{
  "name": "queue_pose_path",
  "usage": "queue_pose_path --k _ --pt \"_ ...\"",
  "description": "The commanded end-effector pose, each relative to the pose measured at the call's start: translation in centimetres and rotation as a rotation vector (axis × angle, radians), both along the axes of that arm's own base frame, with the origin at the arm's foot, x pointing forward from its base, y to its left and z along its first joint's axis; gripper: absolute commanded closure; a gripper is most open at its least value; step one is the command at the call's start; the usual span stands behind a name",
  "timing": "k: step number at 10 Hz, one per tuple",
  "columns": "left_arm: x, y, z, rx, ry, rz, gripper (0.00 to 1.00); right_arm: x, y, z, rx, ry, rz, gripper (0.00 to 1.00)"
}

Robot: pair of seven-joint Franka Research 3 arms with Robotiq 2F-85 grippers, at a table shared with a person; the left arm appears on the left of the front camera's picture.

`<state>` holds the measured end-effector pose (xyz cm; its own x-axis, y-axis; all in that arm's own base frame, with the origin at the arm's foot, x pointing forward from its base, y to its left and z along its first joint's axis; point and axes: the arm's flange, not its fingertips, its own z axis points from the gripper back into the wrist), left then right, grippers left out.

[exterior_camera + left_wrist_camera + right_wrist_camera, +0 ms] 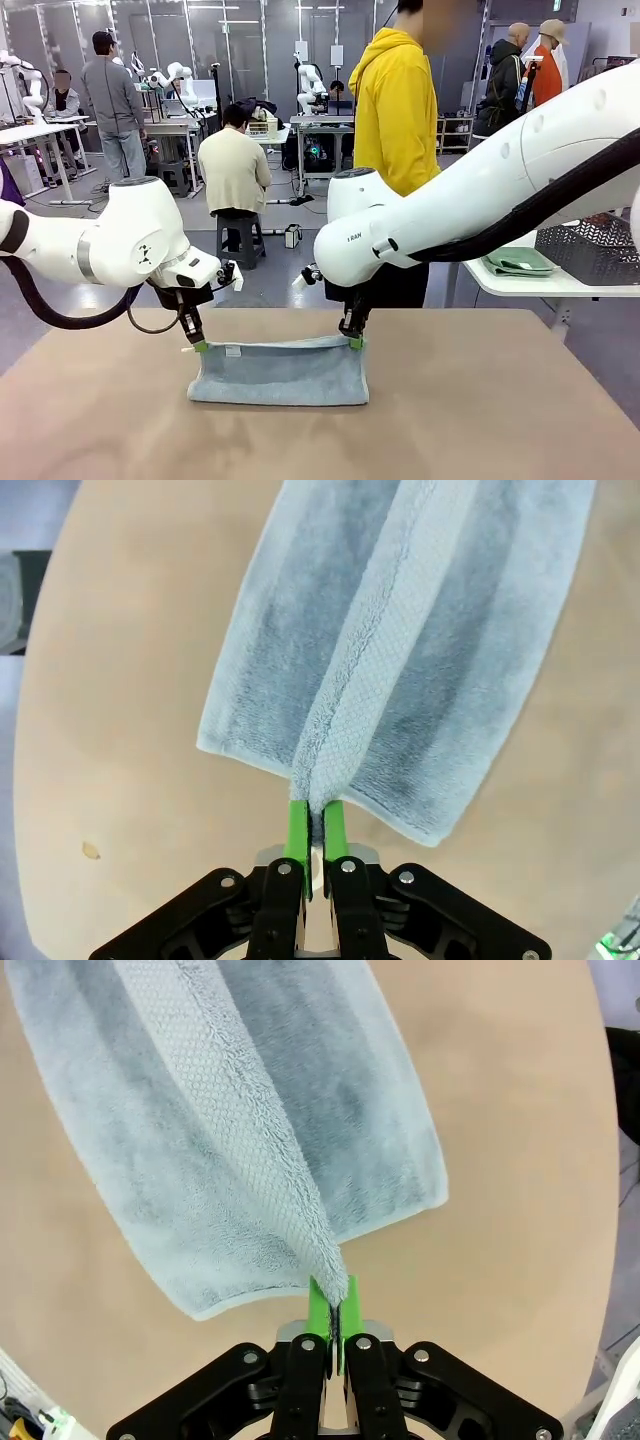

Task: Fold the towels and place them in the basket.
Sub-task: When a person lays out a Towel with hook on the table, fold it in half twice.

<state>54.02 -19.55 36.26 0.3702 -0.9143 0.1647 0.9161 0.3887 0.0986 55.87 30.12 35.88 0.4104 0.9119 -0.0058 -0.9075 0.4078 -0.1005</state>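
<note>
You have a broad tan table (480,400) in front of you. The light blue towel (280,372) lies near its middle, between the two arms. Its lower part rests flat on the tabletop, and its upper edge is pulled up into a slightly sagging line between the claws.

The dark grey basket (592,250) stands well apart from the towel, on a white side table at your right.

Your left claw (199,345) is clenched on the towel's left end. Your right claw (354,341) is clenched on the right end. In each wrist view the green pads (297,830) sit tight together with a ridge of the woven border squeezed between them, and cloth spreads out on both sides below. A small white tab (233,350) shows on the raised edge, just beside the left claw.

I'd judge you are partway through a fold.

Expect the towel to be light, soft and limp. It won't hold a shape, and any span you don't support will droop, as the middle already does. The terry pile should grip the pads well, so slipping looks unlikely.

The firmer woven band at the ends is your best hold. Keep both claws level and evenly spaced, or the edge will likely skew and the fold land crooked.
</note>
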Motion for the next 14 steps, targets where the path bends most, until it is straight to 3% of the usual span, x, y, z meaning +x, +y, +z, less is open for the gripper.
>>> queue_pose_path --k 1,6,7,8,9,10,11,13,14 --pt "1.2 -0.2 -0.4 0.032 -0.045 0.040 0.93 0.5 -0.2 -1.0 0.004 -0.076 -0.007 0.96" --pt "1.9 -0.5 -0.5 0.046 -0.066 0.079 0.93 1.3 -0.3 -1.7 -0.004 -0.100 -0.042 0.96" --pt "2.1 -0.6 -0.5 0.050 -0.071 0.078 0.84 1.4 -0.4 -1.6 0.007 -0.113 -0.056 0.89" --pt "2.1 -0.8 -0.3 0.041 -0.081 0.095 0.72 1.3 -0.5 -1.6 0.006 -0.126 -0.071 0.77" --pt "2.0 -1.0 -0.2 0.046 -0.088 0.109 0.51 1.2 -0.5 -1.6 0.009 -0.139 -0.067 0.60" --pt "2.0 -0.6 -0.2 0.046 -0.095 0.124 0.39 1.0 -0.6 -1.5 0.028 -0.164 -0.061 0.48" --pt "1.7 -0.3 0.3 0.029 -0.119 0.137 0.19 0.9 -0.7 -1.4 0.026 -0.209 -0.066 0.31" --pt "0.9 0.1 2.0 -0.041 -0.155 0.157 0.00 0.9 -0.9 -0.8 0.017 -0.250 -0.094 0.02" --pt "0.4 0.2 2.3 -0.051 -0.141 0.149 0.00 0.9 -1.1 -0.5 0.032 -0.244 -0.097 0.00"
